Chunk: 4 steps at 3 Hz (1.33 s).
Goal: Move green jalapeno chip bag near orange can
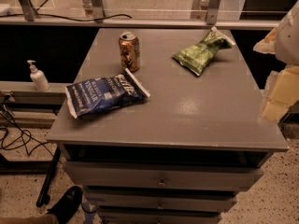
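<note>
Pale tool hangs beside right edge of table, arm above it.

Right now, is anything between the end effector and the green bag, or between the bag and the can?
Nothing visible. The end effector is at the right edge of view, with bare tabletop between it and the green bag. The stretch from bag to can is bare; the blue bag lies nearer the front, off that line.

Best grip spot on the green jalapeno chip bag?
Probably the crumpled middle of the green jalapeno chip bag, from above, across its short width: it lies flat and diagonal. The hand is off the right edge of the drawer cabinet.
</note>
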{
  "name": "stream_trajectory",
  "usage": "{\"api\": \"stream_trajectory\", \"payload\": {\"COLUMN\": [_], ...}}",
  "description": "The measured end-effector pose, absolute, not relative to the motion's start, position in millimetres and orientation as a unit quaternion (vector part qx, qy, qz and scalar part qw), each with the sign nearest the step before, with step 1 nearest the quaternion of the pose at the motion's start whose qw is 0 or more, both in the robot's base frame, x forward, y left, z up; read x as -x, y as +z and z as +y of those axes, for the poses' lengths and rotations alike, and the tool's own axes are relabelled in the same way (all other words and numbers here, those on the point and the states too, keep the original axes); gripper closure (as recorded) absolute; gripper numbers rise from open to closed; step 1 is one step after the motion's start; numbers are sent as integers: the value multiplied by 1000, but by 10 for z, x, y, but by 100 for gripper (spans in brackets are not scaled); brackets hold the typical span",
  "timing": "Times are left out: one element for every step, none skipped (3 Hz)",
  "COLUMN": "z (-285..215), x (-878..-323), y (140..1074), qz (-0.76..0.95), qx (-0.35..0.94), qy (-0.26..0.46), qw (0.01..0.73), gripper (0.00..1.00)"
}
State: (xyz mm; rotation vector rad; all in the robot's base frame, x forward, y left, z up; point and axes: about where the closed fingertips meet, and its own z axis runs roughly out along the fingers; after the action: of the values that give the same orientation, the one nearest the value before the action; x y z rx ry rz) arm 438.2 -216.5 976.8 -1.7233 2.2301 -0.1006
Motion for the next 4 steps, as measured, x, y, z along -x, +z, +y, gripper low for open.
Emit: {"api": "stream_trajectory", "payload": {"z": [-2165, -2171, -2204, -2219], "x": [-4382, -4398, -4539, -5018], "y": [9768, 9815, 9722, 9714], "qz": [781, 774, 755, 717], "qx": [603, 608, 620, 631], "qy": [-35, -44, -55, -66], "qw": [160, 172, 206, 288], "gripper": [0, 0, 0, 0]}}
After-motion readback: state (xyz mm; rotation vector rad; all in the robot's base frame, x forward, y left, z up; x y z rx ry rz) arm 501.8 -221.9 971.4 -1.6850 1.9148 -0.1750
